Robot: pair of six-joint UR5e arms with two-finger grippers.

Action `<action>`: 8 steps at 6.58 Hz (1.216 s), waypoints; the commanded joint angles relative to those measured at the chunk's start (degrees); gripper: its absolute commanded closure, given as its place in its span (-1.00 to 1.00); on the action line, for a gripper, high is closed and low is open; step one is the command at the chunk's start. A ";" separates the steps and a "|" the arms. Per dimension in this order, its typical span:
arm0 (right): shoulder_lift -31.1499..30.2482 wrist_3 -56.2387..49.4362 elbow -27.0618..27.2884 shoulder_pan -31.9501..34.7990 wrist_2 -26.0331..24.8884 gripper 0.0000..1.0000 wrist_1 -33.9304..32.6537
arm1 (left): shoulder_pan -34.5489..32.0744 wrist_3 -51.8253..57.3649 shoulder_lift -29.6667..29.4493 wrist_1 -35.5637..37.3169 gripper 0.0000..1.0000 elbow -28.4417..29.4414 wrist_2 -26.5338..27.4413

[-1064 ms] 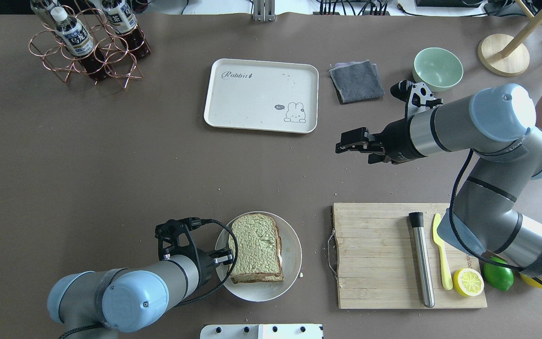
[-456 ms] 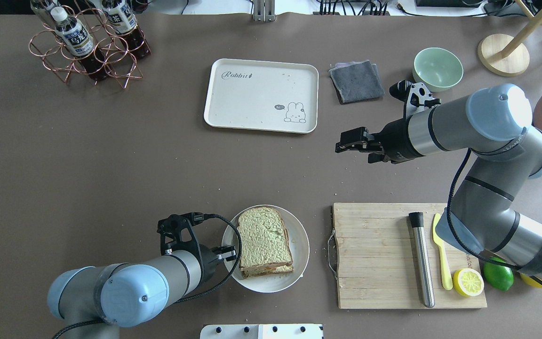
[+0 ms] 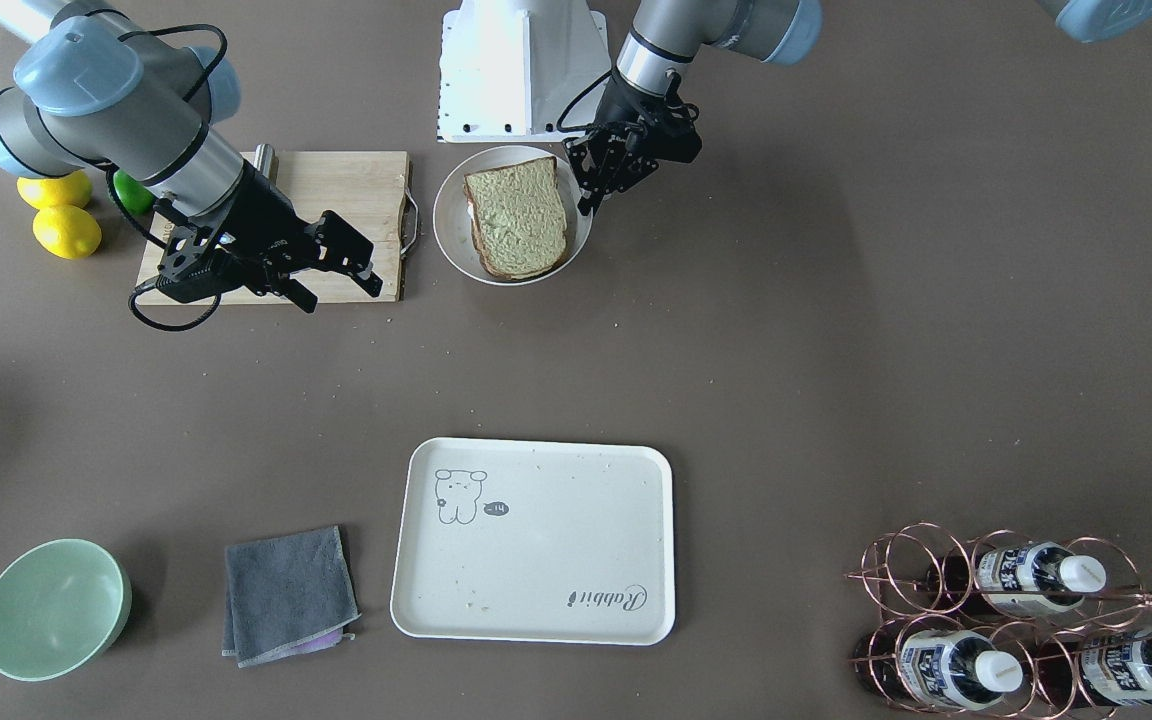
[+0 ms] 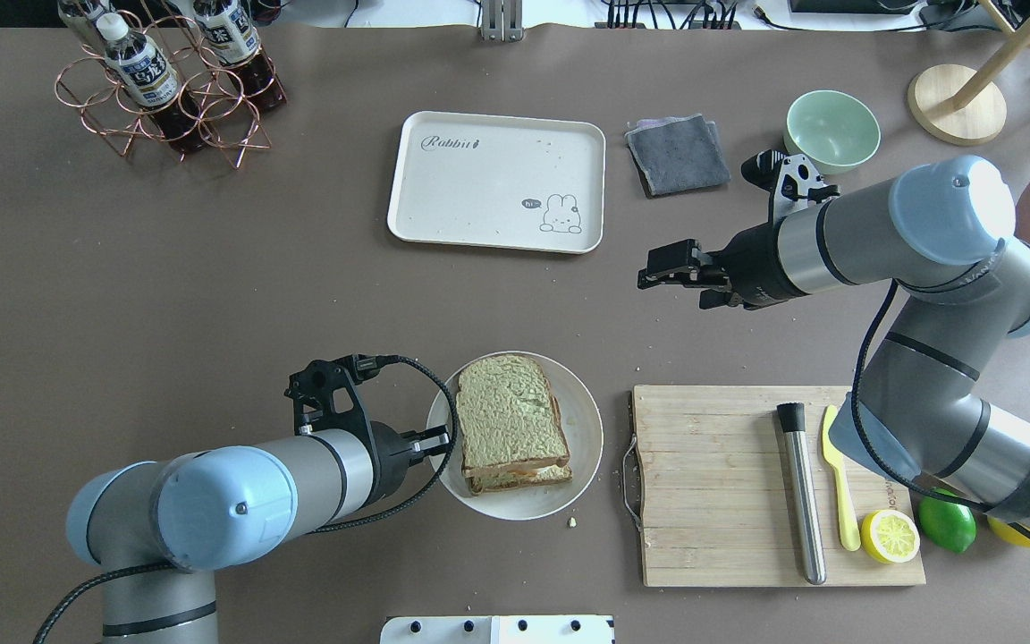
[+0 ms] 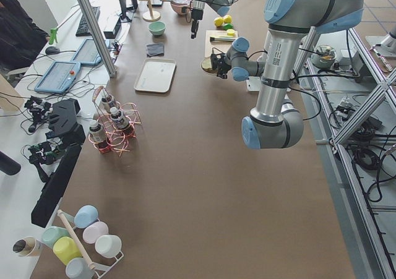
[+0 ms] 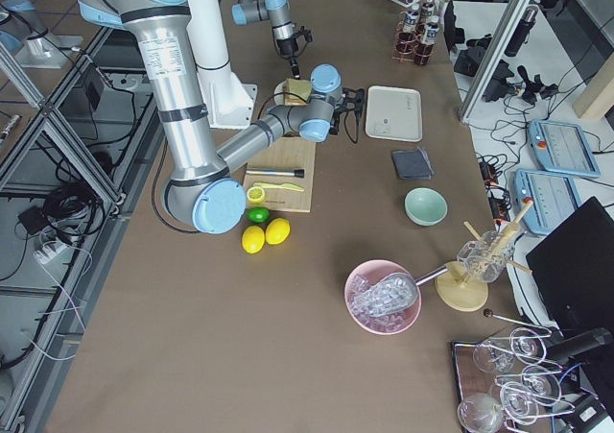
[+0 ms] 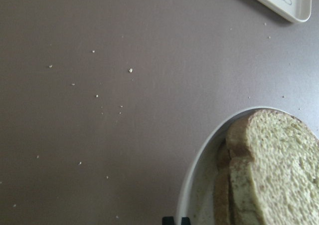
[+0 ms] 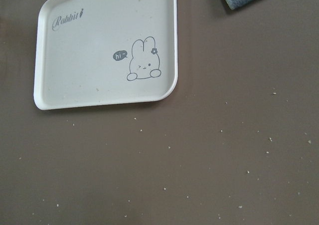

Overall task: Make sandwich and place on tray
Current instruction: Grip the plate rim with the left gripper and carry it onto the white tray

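Observation:
The sandwich [image 4: 510, 416], two greenish-tan bread slices with a bit of orange showing at the near edge, lies on a round white plate [image 4: 585, 429]. My left gripper [image 4: 440, 438] is shut on the plate's left rim; the left wrist view shows the plate rim [image 7: 199, 160] and sandwich [image 7: 279, 165] just ahead of the fingertips. The cream tray [image 4: 488, 192] with "Rabbit" lettering lies bare farther out on the table. My right gripper [image 4: 647, 273] hovers open and holds nothing, to the right of the tray, its camera looking down at the tray [image 8: 99, 60].
A wooden cutting board [image 4: 712, 483] right of the plate carries a steel rod [image 4: 801, 501], a yellow knife [image 4: 837, 483] and a lemon half [image 4: 889, 535]. A grey cloth [image 4: 676, 154] and green bowl [image 4: 831, 130] lie right of the tray. A copper bottle rack [image 4: 166, 80] stands far left.
The plate with the sandwich has risen off the table and moved away from the robot's base toward the tray and slightly right, carried along by my left gripper. The right arm has barely moved.

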 commanded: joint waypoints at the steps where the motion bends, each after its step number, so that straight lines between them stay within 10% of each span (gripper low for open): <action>1: -2.40 -0.02 2.99 0.73 2.57 -0.99 0.09 | -5.53 -0.43 -1.85 0.11 1.00 2.51 -0.34; 8: -8.05 -0.37 7.40 3.37 5.93 -0.99 0.09 | -20.85 -15.70 -26.70 -12.17 1.00 46.06 -2.21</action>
